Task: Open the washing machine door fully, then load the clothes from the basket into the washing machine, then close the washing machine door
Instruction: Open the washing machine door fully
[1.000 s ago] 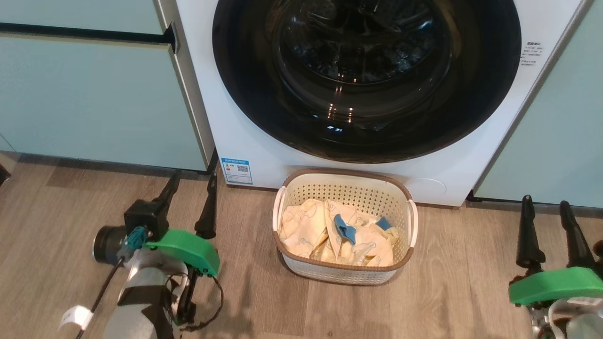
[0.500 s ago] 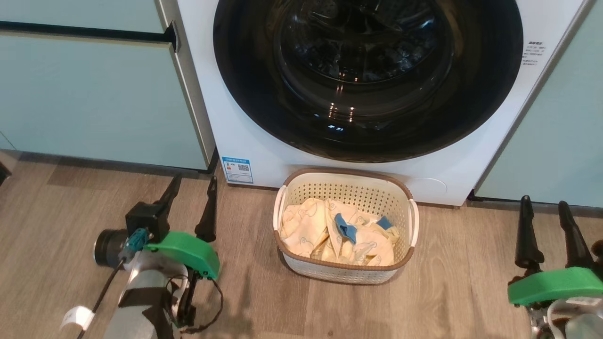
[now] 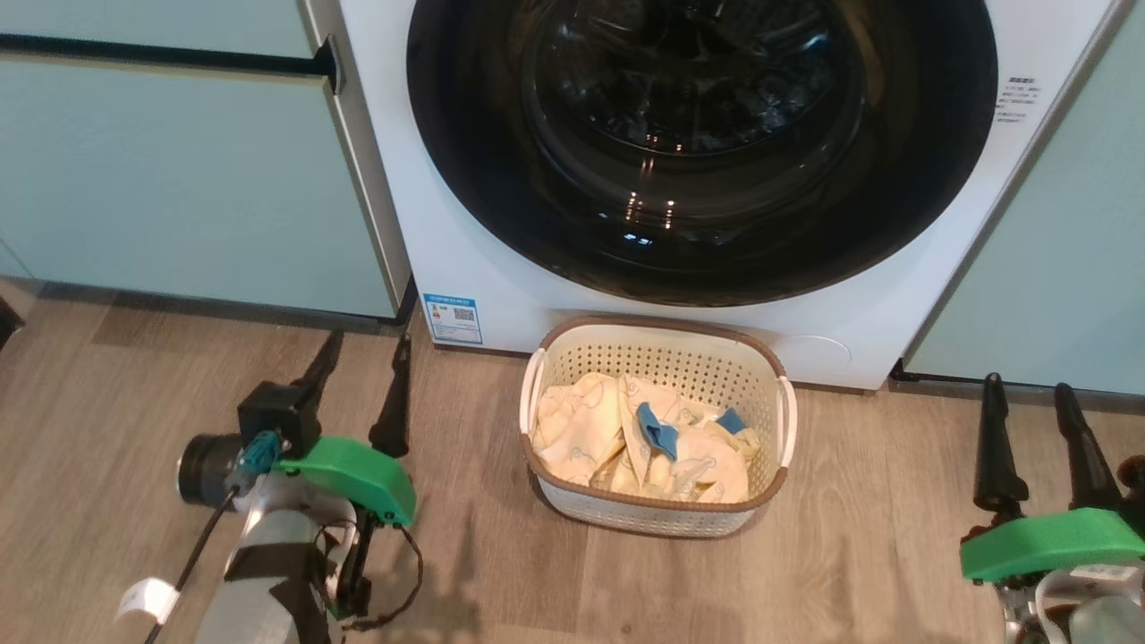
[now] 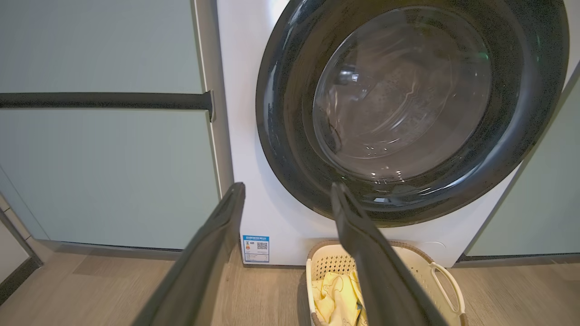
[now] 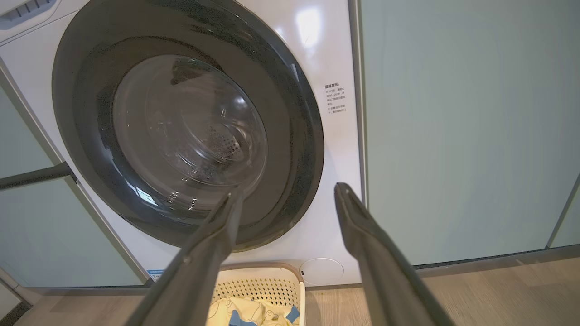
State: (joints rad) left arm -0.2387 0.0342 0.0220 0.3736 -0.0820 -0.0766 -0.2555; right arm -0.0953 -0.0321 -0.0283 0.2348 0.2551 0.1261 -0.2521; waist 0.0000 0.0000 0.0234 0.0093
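Note:
The white washing machine (image 3: 501, 268) stands ahead with its round black-rimmed door (image 3: 702, 143) shut flat against the front; the glass bowl (image 4: 401, 90) shows in the left wrist view and the door (image 5: 186, 136) in the right wrist view. On the floor right before it sits the cream basket (image 3: 657, 425) holding pale yellow clothes (image 3: 644, 443) with blue parts. My left gripper (image 3: 362, 349) hovers open to the basket's left, empty. My right gripper (image 3: 1024, 394) hovers open to its right, empty. Both point towards the machine.
Pale teal cabinets flank the machine, one on the left (image 3: 179, 179) with a dark bar handle (image 3: 179, 58), one on the right (image 3: 1073, 224). Wood-look floor (image 3: 850, 555) spreads around the basket. A blue sticker (image 3: 452, 317) sits at the machine's lower left.
The whole head view has drifted slightly, so the camera moved a little. Both grippers stay open and low beside the basket; the door and the clothes have not moved.

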